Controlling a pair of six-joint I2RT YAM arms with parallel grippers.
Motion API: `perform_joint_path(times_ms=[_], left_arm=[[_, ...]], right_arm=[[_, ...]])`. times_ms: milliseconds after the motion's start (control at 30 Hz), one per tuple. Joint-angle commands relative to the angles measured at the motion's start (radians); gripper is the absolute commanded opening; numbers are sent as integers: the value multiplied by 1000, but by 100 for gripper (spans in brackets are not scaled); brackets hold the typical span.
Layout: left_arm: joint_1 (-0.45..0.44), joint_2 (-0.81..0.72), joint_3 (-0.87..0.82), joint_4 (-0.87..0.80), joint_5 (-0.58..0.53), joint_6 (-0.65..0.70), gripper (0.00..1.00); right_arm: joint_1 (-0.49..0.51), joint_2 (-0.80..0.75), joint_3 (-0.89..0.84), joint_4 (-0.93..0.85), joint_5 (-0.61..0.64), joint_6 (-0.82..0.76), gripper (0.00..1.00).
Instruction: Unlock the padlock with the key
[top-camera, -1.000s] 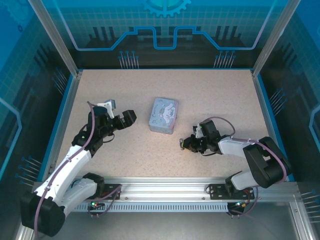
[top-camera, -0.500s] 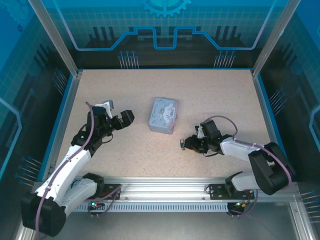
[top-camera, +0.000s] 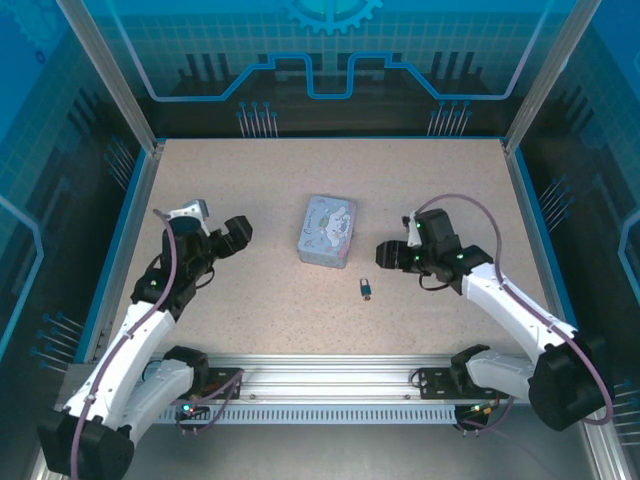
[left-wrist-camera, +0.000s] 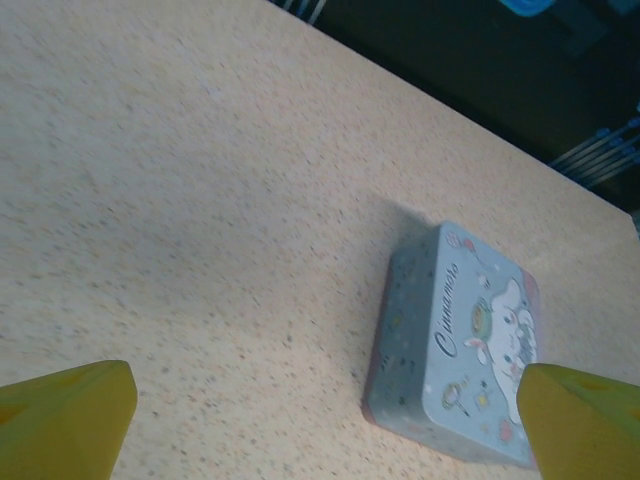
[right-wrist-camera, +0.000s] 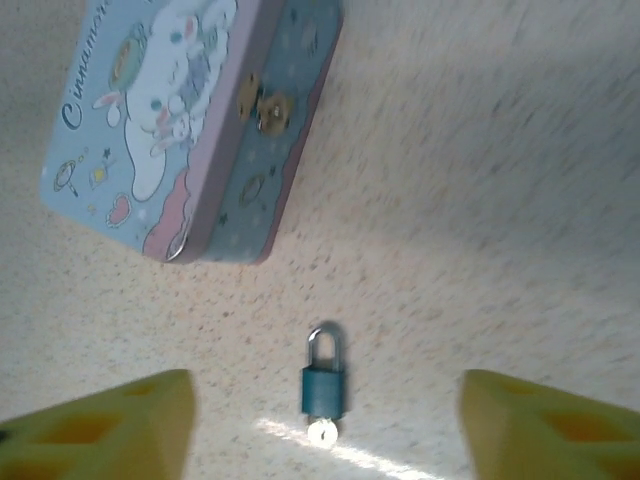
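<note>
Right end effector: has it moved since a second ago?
Yes. The right end effector has moved toward the far edge, now level with the near end of the tin, leaving the padlock lying free.

Left arm (top-camera: 130, 345): white shells, black joints
Right arm (top-camera: 505, 300): same colours
Cables (top-camera: 445, 197): purple-grey loops
Fingers (right-wrist-camera: 100, 425): yellow, blocky

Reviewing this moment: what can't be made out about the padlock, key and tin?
Padlock shackle, right wrist view: clear enough, it looks latched.
Key, same view: a pale head shows under the body; blade hidden, apparently inside.
Tin, left wrist view: near corner covered by a yellow finger.
</note>
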Motion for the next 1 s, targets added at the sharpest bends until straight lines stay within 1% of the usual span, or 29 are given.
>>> perform_joint_path(times_ms=[0,133,233,300,433,533,700,767,900,967], left_arm=[[21,-33,32,-45,-161,72,99],[26,-57,13,-12,-259,144,99],[27,-88,-33,64,-276,213,99],[26,-108,-61,96,-299,230,99],[26,-134,-139,180,-300,262,99],[26,-134,-180,209,-306,262,99],[26,-125,-254,276,-314,266,99],[28,-111,-270,291,-321,272,99],[27,-71,-285,317,-340,282,99],[26,-49,-291,332,-345,282,99]], right_arm=[[-50,-19,74,-116,105,-128,99],[-112,-30,134,-140,153,-174,100],[-151,-57,130,-113,171,-210,100],[-173,-79,118,-90,183,-229,100],[-212,-123,57,-18,236,-248,100],[-230,-150,-10,82,250,-285,100],[-239,-175,-173,335,276,-435,100],[-246,-169,-233,429,295,-471,100],[-276,-125,-321,605,296,-483,100],[-294,-91,-376,738,274,-489,100]])
